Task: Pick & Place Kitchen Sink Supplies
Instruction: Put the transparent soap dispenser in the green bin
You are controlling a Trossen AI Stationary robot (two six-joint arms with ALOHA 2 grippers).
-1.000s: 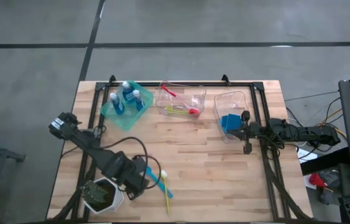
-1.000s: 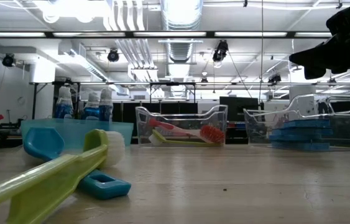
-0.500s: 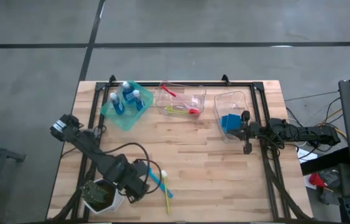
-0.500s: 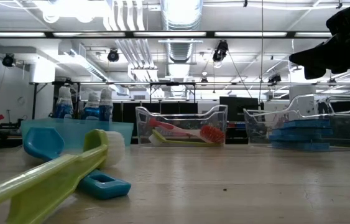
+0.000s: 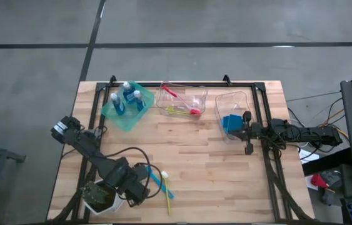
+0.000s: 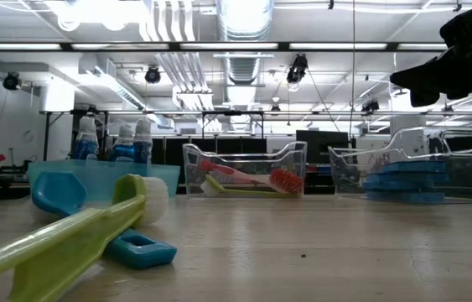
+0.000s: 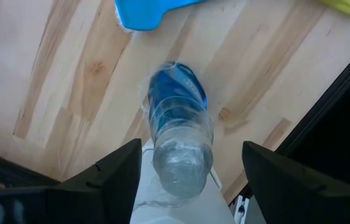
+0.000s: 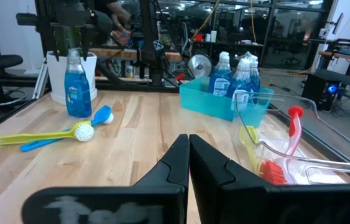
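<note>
Your left arm has slid a bit further toward the near-left corner since a second ago, so the left gripper (image 5: pixel 137 189) now sits lower over the bottle (image 7: pixel 179 134) standing by the white plant pot (image 5: pixel 100 196). From the left wrist view you're looking straight down on that bottle, upright between the two dark fingers (image 7: pixel 117 175), which stand wide apart on either side and aren't touching it. Jaws open, nothing gripped.

Just beside it on the wood lie the teal brush (image 5: pixel 157 182) and the yellow-green brush (image 5: pixel 165 189), crossed over each other, same spot as before.

Your right gripper (image 5: pixel 247 118) hasn't budged: fingers pressed together, empty, parked at the clear bin (image 5: pixel 234 100) holding the blue sponges (image 5: pixel 230 123). The teal bin (image 5: pixel 125 105) with three bottles and the middle clear bin (image 5: pixel 182 100) with the pink brush (image 5: pixel 170 91) look unchanged too.
</note>
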